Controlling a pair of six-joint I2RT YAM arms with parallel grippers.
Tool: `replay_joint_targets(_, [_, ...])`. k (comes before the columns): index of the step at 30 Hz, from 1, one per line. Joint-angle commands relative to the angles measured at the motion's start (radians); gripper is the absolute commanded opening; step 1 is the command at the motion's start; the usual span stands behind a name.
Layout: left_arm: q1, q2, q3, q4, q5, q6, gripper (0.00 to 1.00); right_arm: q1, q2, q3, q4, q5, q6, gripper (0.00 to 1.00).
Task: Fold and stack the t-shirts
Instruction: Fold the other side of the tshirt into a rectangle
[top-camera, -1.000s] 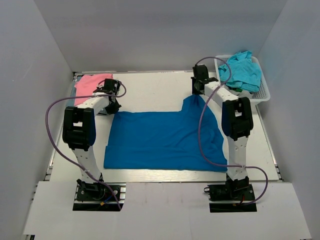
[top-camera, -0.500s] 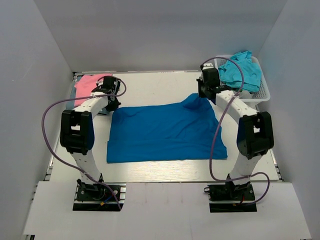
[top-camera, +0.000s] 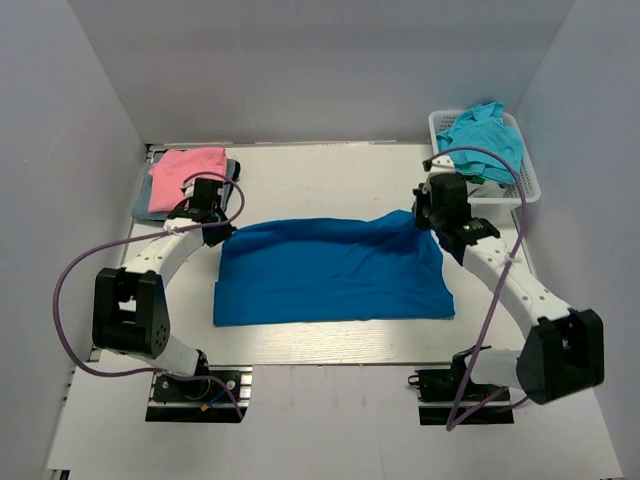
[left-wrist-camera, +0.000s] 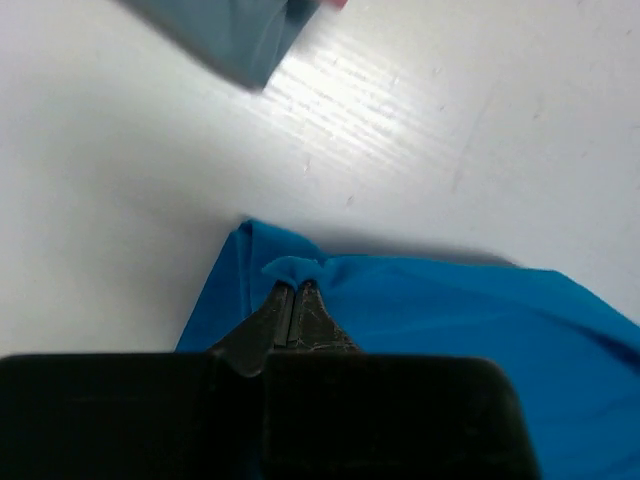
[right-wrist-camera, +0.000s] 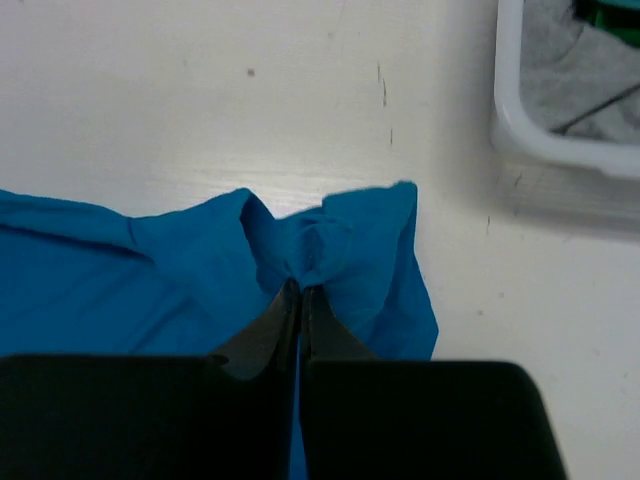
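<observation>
A royal-blue t-shirt (top-camera: 330, 275) lies spread across the middle of the table. My left gripper (top-camera: 213, 226) is shut on its far left corner, pinching a small fold of blue cloth (left-wrist-camera: 295, 268). My right gripper (top-camera: 428, 216) is shut on its far right corner, pinching bunched blue cloth (right-wrist-camera: 320, 245). A pink t-shirt (top-camera: 185, 168) lies folded on a grey-blue one (top-camera: 145, 207) at the far left. A turquoise t-shirt (top-camera: 482, 140) lies in the basket at the far right.
A white plastic lattice basket (top-camera: 525, 185) stands at the far right corner; its rim shows in the right wrist view (right-wrist-camera: 550, 150). The grey-blue cloth's corner shows in the left wrist view (left-wrist-camera: 225, 35). Grey walls close the table in on three sides.
Both grippers have drawn back toward the near side with the blue shirt's far corners. The shirt's far edge has come nearer and higher, and the shirt looks shorter.
</observation>
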Motion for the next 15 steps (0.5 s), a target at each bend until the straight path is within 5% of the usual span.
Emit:
replay_joint_targets(1, [0.0,-0.071,-0.093,0.023,0.041,-0.045,0.0,0.007,-0.085,-0.086,-0.033,0.005,0.032,0.0])
replay_joint_targets(15, [0.0,-0.313,-0.238,-0.01,0.031,-0.111,0.0,0.01,-0.401,-0.243,-0.226,-0.003,0.096,0.0])
